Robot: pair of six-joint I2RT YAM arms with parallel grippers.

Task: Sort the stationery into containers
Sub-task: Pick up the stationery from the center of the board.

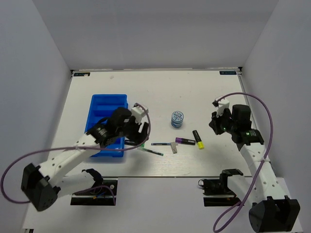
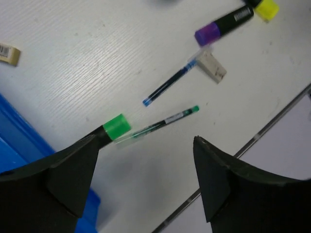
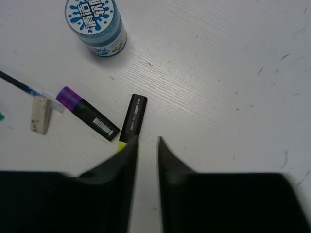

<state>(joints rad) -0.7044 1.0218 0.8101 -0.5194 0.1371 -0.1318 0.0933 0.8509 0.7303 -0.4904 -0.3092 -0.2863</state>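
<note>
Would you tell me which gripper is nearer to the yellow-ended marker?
Right. The right gripper hovers near the yellow-ended marker; the left gripper is farther off, beside the blue tray, over the green-capped marker.

Round roll (image 3: 92, 13), lid: bold blue-and-white lettering, not legible. Purple-ended marker (image 3: 87, 113) and yellow-ended marker (image 3: 134, 118), black barrels: small white label print with barcode-like bars, too fine to read. Eraser block (image 2: 8, 52): barcode stripes on the wrapper, digits unreadable.
</note>
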